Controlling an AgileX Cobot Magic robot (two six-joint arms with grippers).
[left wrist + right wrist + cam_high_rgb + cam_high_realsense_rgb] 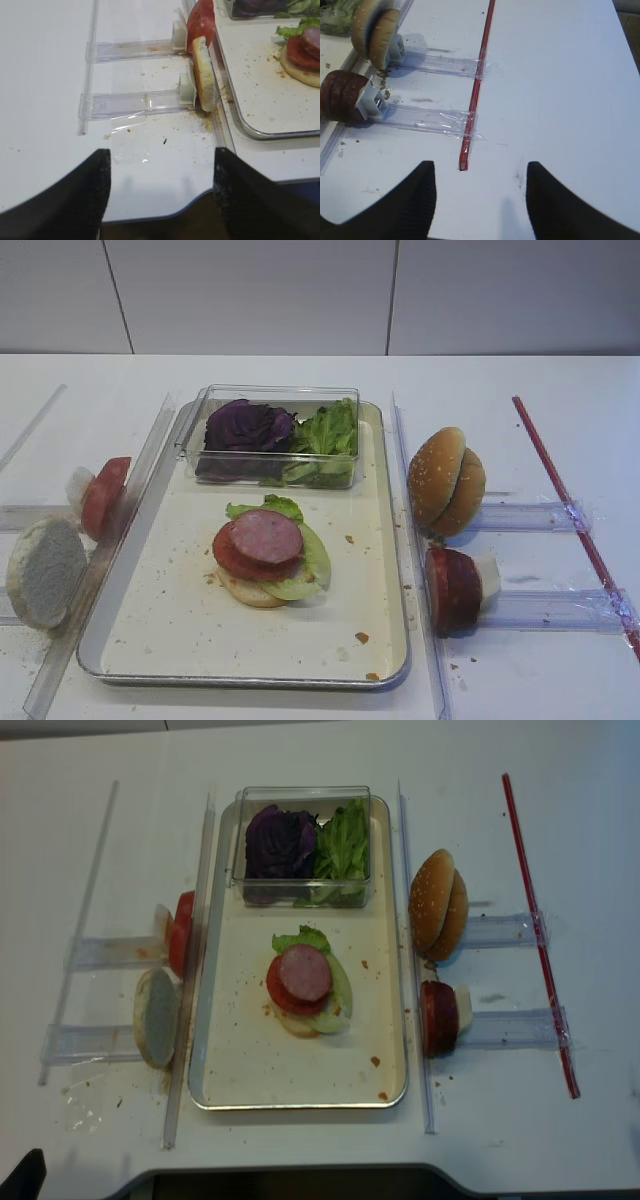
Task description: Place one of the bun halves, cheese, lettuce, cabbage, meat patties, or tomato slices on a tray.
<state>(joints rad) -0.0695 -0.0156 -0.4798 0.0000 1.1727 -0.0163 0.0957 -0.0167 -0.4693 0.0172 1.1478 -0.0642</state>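
table: plain white top, pale wall panels at 12 o'clock, crumbs all over.
right gripper: nearest, hanging over bare table at about 5 o'clock, jaws part open, nothing in them.
left gripper: same deal around 7 o'clock, jaws apart and empty.
tray: dead centre; the stack on it goes pale bun, lettuce, tomato, meat patty on top, so I'd guess it's a burger mid-build.
meat patties: spares at 3 o'clock, standing on edge in a clear rack, probably so jaws can pinch one.
sesame buns: next rack back, also on edge.
tomato slices: 9 o'clock rack, pale bun half nearer.
clear box: far end of tray, cabbage left, lettuce right.
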